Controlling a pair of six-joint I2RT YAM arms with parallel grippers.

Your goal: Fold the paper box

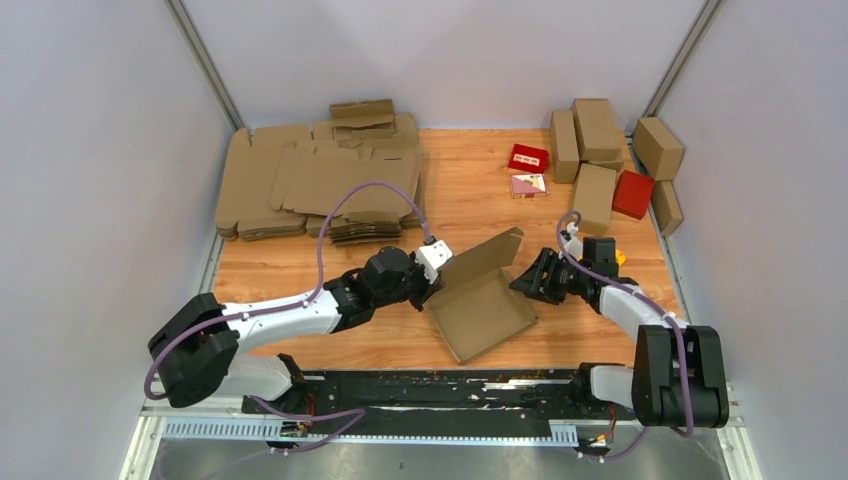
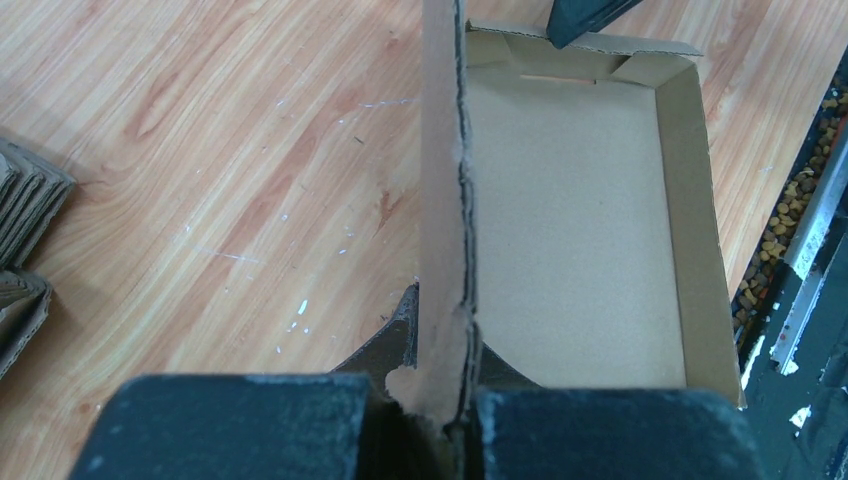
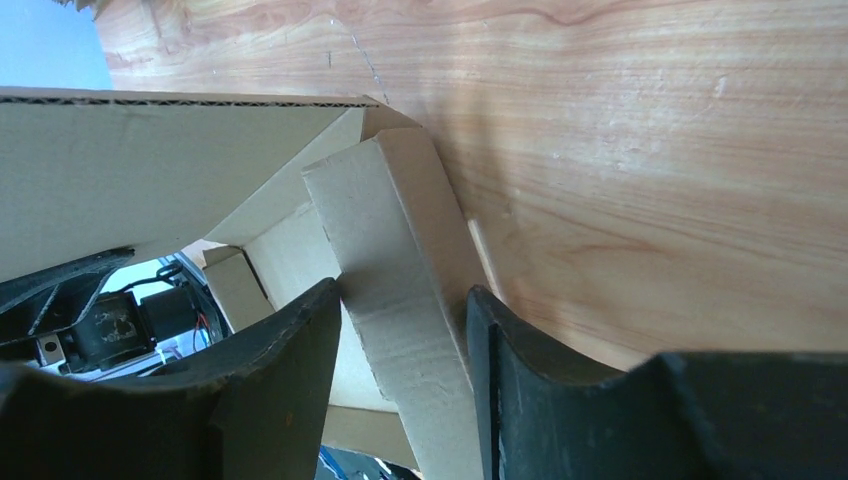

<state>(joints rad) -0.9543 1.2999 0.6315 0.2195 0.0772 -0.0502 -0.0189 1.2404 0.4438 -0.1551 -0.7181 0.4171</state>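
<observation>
The paper box [image 1: 482, 312] lies near the table's front middle as a shallow brown tray, its lid [image 1: 487, 255] raised at the back. My left gripper [image 1: 436, 262] is shut on the lid's left edge. From the left wrist, that panel [image 2: 445, 180] runs edge-on out of the left gripper [image 2: 447, 335], with the tray floor [image 2: 580, 220] to its right. My right gripper [image 1: 535, 278] is at the tray's right side. In the right wrist view the right gripper [image 3: 402, 290] is closing with its fingers on either side of the folded side wall [image 3: 400, 240].
A pile of flat brown blanks [image 1: 320, 185] covers the back left; its edge [image 2: 25, 240] shows in the left wrist view. Finished brown boxes [image 1: 590, 150] and red boxes [image 1: 633, 192] stand at the back right. A black rail [image 1: 430, 385] runs along the near edge.
</observation>
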